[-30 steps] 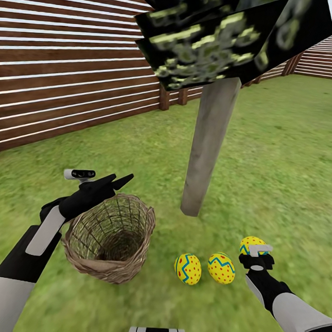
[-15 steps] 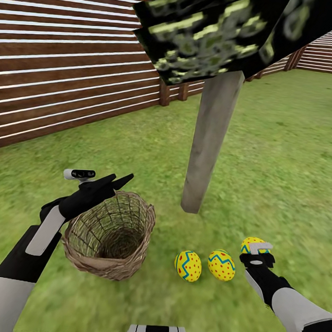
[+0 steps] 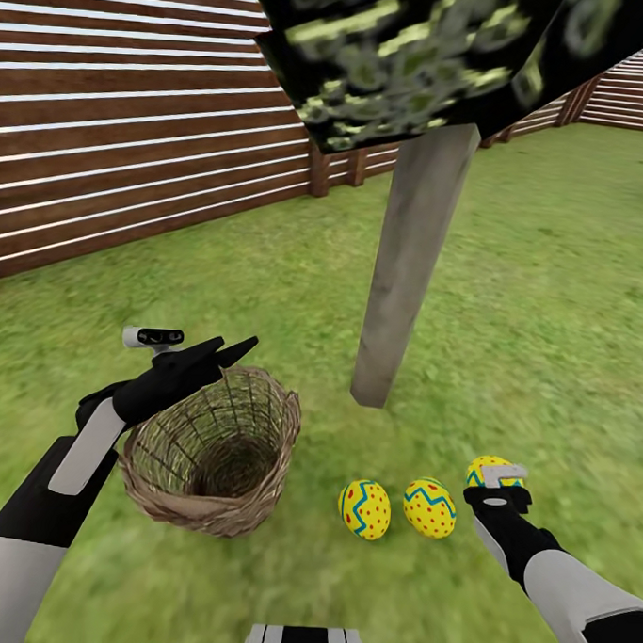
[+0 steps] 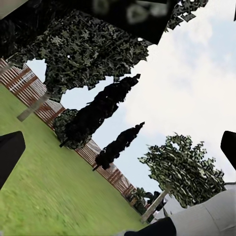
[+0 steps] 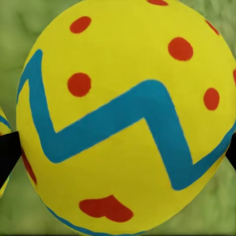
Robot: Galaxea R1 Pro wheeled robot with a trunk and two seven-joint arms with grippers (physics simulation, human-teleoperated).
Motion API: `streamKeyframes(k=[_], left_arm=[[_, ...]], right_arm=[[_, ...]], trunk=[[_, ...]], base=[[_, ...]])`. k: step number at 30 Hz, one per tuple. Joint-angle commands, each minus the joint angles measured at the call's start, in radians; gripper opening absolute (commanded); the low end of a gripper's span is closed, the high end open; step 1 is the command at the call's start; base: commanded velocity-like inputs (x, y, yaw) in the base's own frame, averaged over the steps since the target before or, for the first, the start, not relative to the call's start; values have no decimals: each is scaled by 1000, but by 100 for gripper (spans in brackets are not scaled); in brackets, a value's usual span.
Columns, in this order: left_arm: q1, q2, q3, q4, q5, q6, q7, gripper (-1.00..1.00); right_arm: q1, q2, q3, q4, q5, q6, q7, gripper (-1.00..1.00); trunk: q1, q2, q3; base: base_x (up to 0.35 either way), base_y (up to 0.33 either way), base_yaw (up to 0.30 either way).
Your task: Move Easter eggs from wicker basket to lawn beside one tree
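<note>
Two eggs [image 3: 396,508] are lying by the tree [image 3: 409,270] while I'm setting the third egg [image 3: 489,470], gripped in my right end effector [image 3: 497,488], alongside them.

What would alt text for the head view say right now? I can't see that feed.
Two yellow Easter eggs lie on the lawn near a pale tree trunk, a third one held in the right gripper. The wicker basket stands empty at left, with the left gripper above its rim. A brown slat fence runs behind.
</note>
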Motion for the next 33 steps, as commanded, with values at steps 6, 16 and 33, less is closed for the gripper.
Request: streamKeyframes(k=[6,16,33], left_arm=[[-1,1,-2,0,8,7,1,100],[-1,1,-2,0,8,7,-1,100],[6,1,-2,0,8,7,-2,100]], right_arm=[[0,1,10,3,-13,12,1,-100],[0,-1,10,3,-14,14,4,-100],[0,-4,7,-13,-9,-8,-2,-100]], trunk=[[0,0,-10],[1,-1,-38],[6,-3,-97]], base=[[0,0,0],[0,0,0],[0,0,0]])
